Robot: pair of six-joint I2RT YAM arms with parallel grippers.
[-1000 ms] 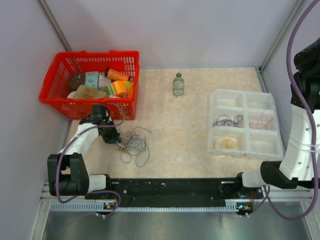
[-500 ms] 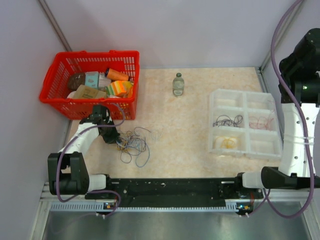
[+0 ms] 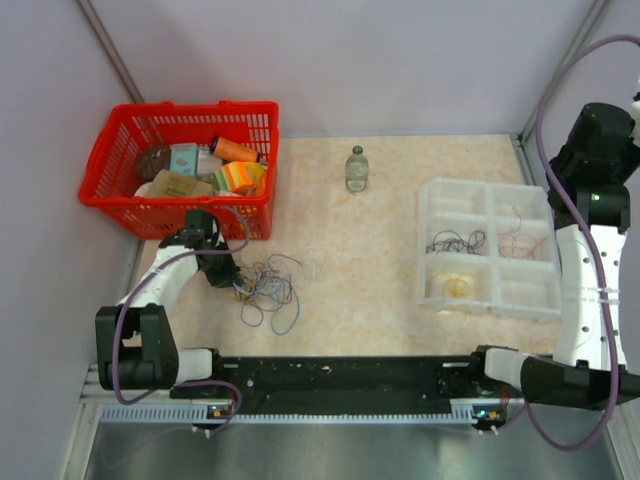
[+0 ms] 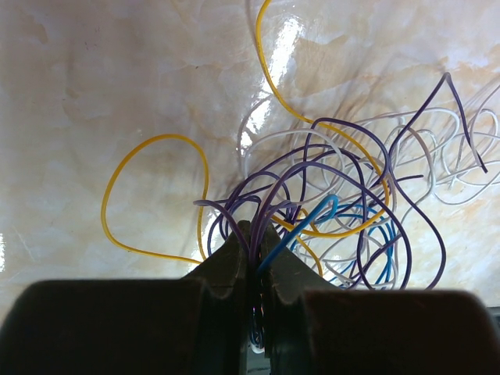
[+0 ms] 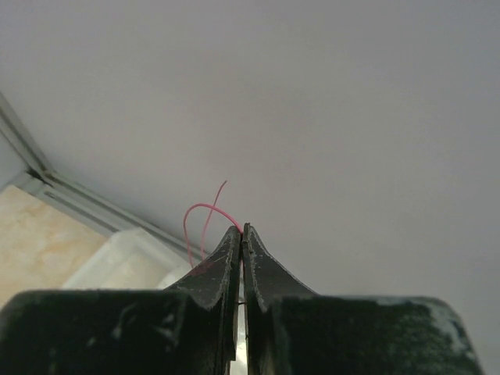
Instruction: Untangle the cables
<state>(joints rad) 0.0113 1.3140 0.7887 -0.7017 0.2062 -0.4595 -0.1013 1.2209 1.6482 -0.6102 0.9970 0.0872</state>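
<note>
My left gripper [image 4: 254, 238] is shut on purple strands [image 4: 256, 212] of the cables [image 3: 265, 288], tangled at lower left of the top view, and my right gripper [image 5: 241, 230] pinches a red wire [image 5: 205, 206] high at the right — I fear that pulling may drag the whole knot tighter, or the red wire may slip.

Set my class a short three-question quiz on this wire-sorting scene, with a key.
1. True or false: the right hand is shut on a red wire.
2. The left hand pinches strands of the tangle that are mainly: A purple, B green, C orange?
3. Fill in: the small bottle stands between the white tray and the red ____.
Key: 1 true; 2 A; 3 basket.
</note>
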